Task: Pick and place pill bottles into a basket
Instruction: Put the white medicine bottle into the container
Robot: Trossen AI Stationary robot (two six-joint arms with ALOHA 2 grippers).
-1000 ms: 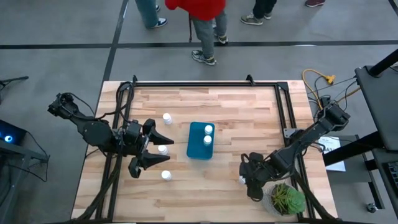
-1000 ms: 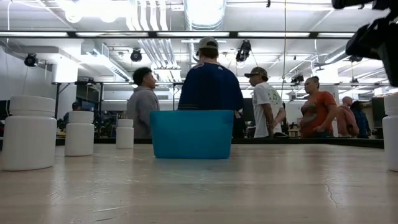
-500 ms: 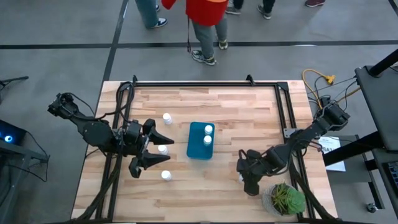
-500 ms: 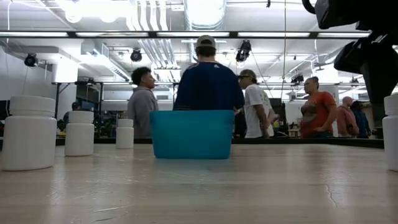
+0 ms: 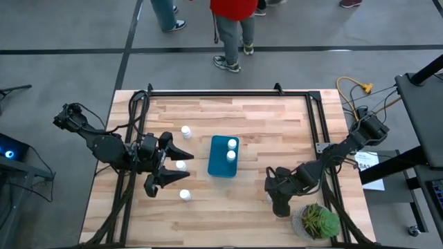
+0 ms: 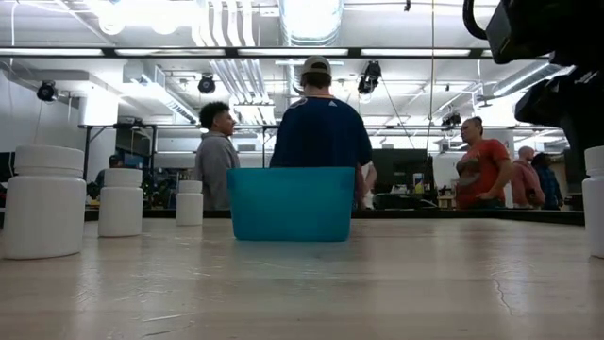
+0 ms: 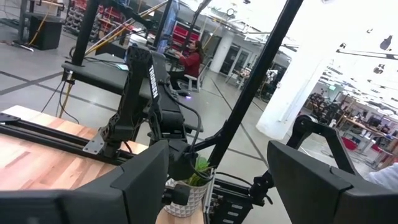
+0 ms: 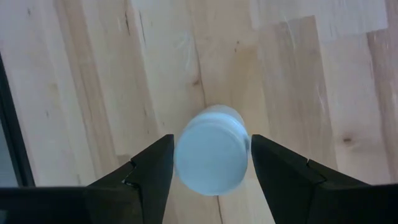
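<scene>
The teal basket point(image 5: 223, 157) stands mid-table with two white pill bottles point(image 5: 231, 149) in it. Another bottle point(image 5: 185, 131) stands to its far left and one point(image 5: 185, 195) to its near left. My left gripper point(image 5: 185, 167) is open, with a bottle point(image 5: 181, 165) standing on the table far below it, untouched. My right gripper point(image 5: 271, 198) is open and points down over a bottle point(image 8: 211, 152) that stands on the table near the plant. Its fingers are close on either side of the bottle's cap. In the low view that bottle point(image 6: 595, 201) shows at the right edge, under the gripper point(image 6: 557, 66). My right gripper comes from above, pointing down, with one finger point(image 8: 155, 168) on each side of the bottle's white cap point(image 8: 184, 163). The gaps look nearly closed, and I cannot tell whether the fingers touch it. The bottle stands upright on the table.
A green potted plant point(image 5: 318, 221) stands at the near right corner, close behind my right gripper. A black frame point(image 5: 228, 92) runs along the table's far and side edges. People stand beyond the far edge point(image 6: 321, 132). Bare wood lies between the basket and the right gripper.
My right gripper has moved a little toward the table's left and down over the bottle near the plant. In the low view it has come lower into the picture. The bottles, the basket and my left arm have kept still.
</scene>
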